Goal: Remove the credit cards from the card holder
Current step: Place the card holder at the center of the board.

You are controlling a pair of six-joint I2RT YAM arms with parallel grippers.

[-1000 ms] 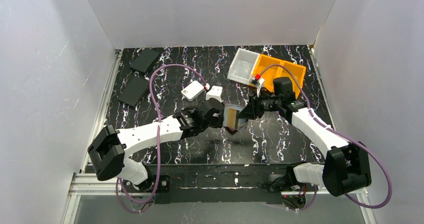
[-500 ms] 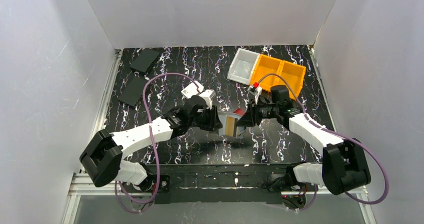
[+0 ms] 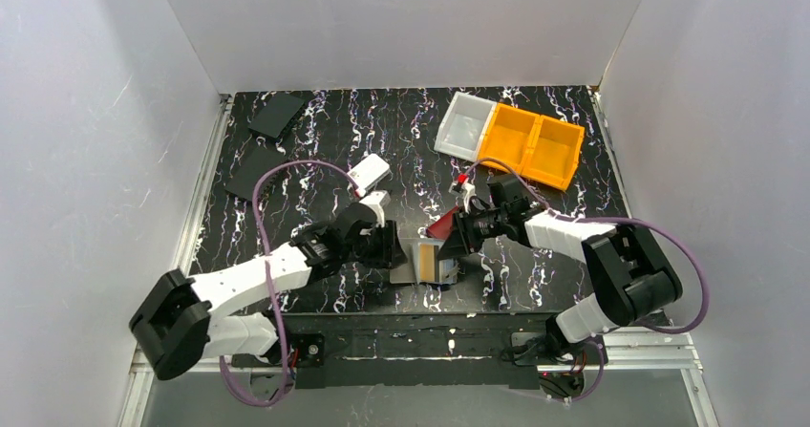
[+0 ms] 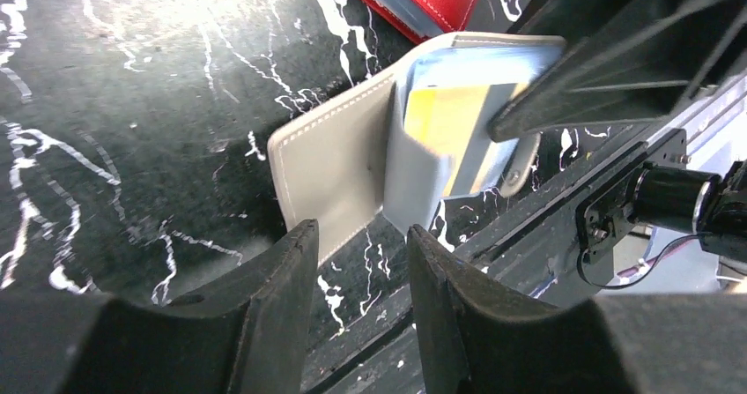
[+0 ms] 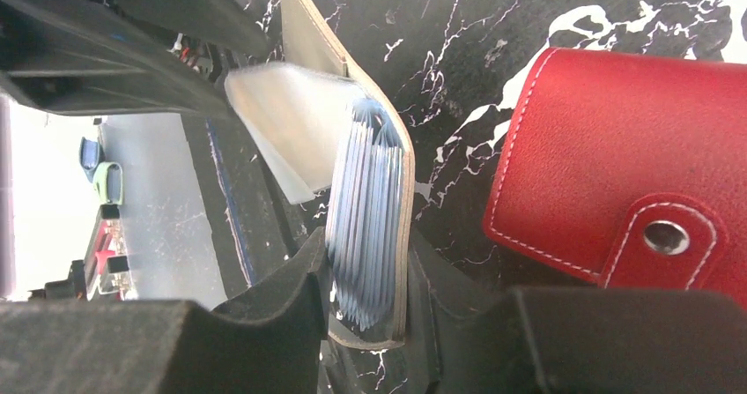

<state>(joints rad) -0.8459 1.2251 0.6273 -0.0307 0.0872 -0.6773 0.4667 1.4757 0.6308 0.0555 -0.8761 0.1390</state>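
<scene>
The grey-taupe card holder (image 3: 427, 261) stands open near the table's front edge, its flap (image 4: 330, 160) spread to the left. A yellow credit card (image 4: 447, 116) sits in its inner sleeves and also shows in the top view (image 3: 419, 261). The grey and black cards are not discernible. My right gripper (image 5: 370, 279) is shut on the card holder (image 5: 374, 182), pinching the sleeve stack and back cover. My left gripper (image 4: 361, 262) is open and empty, its fingertips just short of the flap. In the top view it is left of the holder (image 3: 394, 247), with the right gripper (image 3: 452, 244) on the other side.
A red wallet (image 3: 442, 224) lies just behind the holder, close to the right gripper (image 5: 617, 156). A white box (image 3: 370, 171) lies behind the left arm. Orange bin (image 3: 532, 143) and clear bin (image 3: 464, 124) stand at the back right. Black panels (image 3: 275, 115) lie at the back left.
Both grippers and the card holder have moved toward the near edge and a little left. The red wallet now shows uncovered behind them.
</scene>
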